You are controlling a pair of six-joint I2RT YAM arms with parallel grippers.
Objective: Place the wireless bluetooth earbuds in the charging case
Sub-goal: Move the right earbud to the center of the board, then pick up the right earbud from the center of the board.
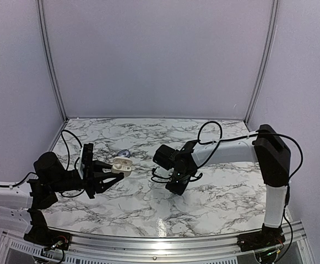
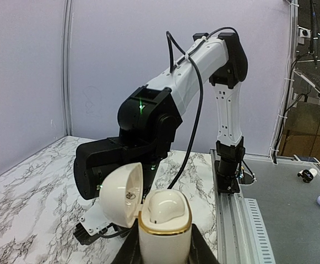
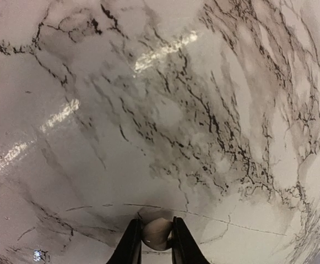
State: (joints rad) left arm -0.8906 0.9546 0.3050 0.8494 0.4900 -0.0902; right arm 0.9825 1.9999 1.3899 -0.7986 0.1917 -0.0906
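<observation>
The charging case (image 2: 164, 231) shows as a cream-white clamshell with a gold rim, its lid (image 2: 121, 195) hinged open to the left. My left gripper (image 2: 164, 250) is shut on its base and holds it upright above the table; it also shows in the top view (image 1: 122, 164). A rounded cream shape, seemingly one earbud (image 2: 168, 206), sits in the case's top. My right gripper (image 3: 158, 242) is shut on the other small pale earbud (image 3: 158, 234), low over the marble. In the top view the right gripper (image 1: 174, 184) is right of the case and apart from it.
A small pale bluish object (image 1: 123, 153) lies on the marble table (image 1: 215, 192) just behind the case; I cannot tell what it is. The right arm (image 2: 148, 126) stands to the right of the case. A metal rail (image 2: 242, 220) runs along the table's edge.
</observation>
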